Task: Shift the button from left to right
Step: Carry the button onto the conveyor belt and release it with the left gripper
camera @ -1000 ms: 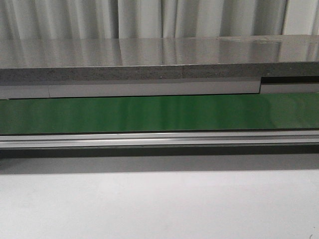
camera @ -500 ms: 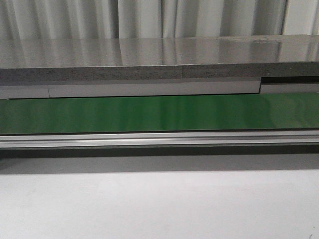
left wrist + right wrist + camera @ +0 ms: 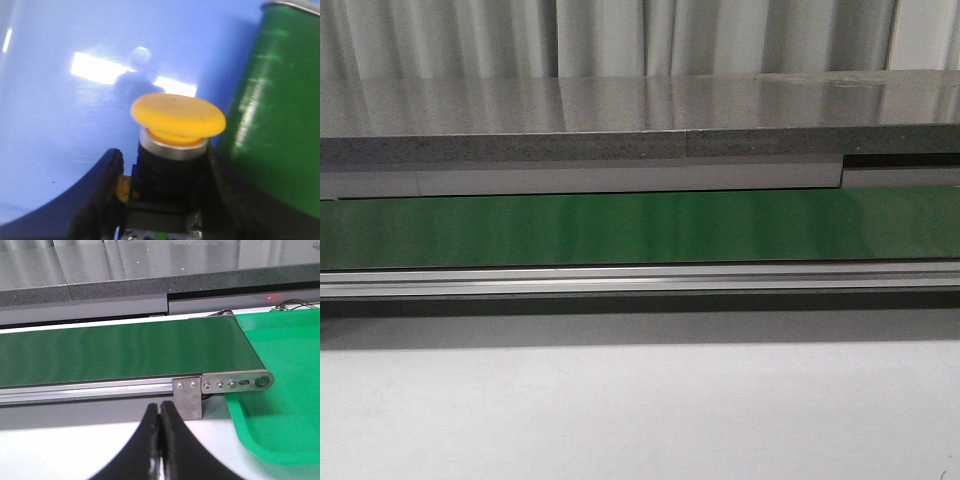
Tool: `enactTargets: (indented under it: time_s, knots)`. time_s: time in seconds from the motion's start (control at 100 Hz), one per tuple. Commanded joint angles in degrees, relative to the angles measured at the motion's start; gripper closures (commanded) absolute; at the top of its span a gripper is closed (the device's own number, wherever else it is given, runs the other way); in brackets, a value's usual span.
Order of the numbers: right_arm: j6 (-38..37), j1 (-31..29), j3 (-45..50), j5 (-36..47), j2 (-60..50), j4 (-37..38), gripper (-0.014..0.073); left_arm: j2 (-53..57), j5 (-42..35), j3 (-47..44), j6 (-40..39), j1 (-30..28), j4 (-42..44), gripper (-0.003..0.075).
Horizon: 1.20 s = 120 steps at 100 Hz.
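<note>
- The left gripper [image 3: 165, 200] grips the button [image 3: 176, 120] by its black body, 1 finger [image 3: 100, 195] on each flank, leaving the yellow-orange cap clear past the fingertips. Holding the boxy body likely gives the pads flat faces to bear on, where the round cap would slip.
- The button hangs cap-down in that grasp over a glossy blue surface [image 3: 65, 125], with the green conveyor belt [image 3: 270, 125] just beside it. It has been lifted off the blue surface.
- The right gripper [image 3: 160, 440] hangs empty, its 2 fingers pressed together, above the white table [image 3: 60, 450] in front of the belt's end roller [image 3: 260, 381]. The green tray [image 3: 285, 390] lies just past that end, a probable receiving spot on the right side.
- In the front view, neither arm nor button appears; only the belt, its aluminium rail [image 3: 640, 280] and the grey counter [image 3: 620, 110] behind show.
- Against the front views from 1.0 and 0.5 seconds before, nothing differs: the belt still carries no load.
</note>
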<state>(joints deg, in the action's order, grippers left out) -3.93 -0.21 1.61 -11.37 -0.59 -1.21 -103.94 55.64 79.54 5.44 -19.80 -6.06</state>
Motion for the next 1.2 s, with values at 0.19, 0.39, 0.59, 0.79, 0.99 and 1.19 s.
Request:
enactTargets:
  time_s: [0.19, 0.39, 0.59, 0.79, 0.99, 1.19]
  knots:
    - [0.2, -0.3, -0.9, 4.8, -1.2, 0.0, 0.0661, 3.0, -0.4, 1.8, 1.8, 9.7, -1.0, 0.0672]
    - [0.2, -0.3, -0.9, 4.8, -1.2, 0.0, 0.0661, 1.0, -1.7, 1.8, 1.8, 13.4, -0.3, 0.0667]
    - [0.2, -0.3, -0.9, 4.8, -1.2, 0.0, 0.0661, 0.1, -1.4, 1.8, 1.8, 13.8, -0.3, 0.0536]
    - [0.2, -0.3, -0.9, 4.8, -1.2, 0.0, 0.0661, 0.1, -1.0, 1.9, 1.8, 13.8, -0.6, 0.0235]
    - [0.2, -0.3, -0.9, 4.8, -1.2, 0.0, 0.0661, 0.6, 0.5, 1.9, 1.8, 13.8, -2.7, 0.0160]
    - [0.2, -0.3, -0.9, 4.8, -1.2, 0.0, 0.0661, 4.5, 0.8, 1.9, 1.8, 13.8, -3.4, 0.0163]
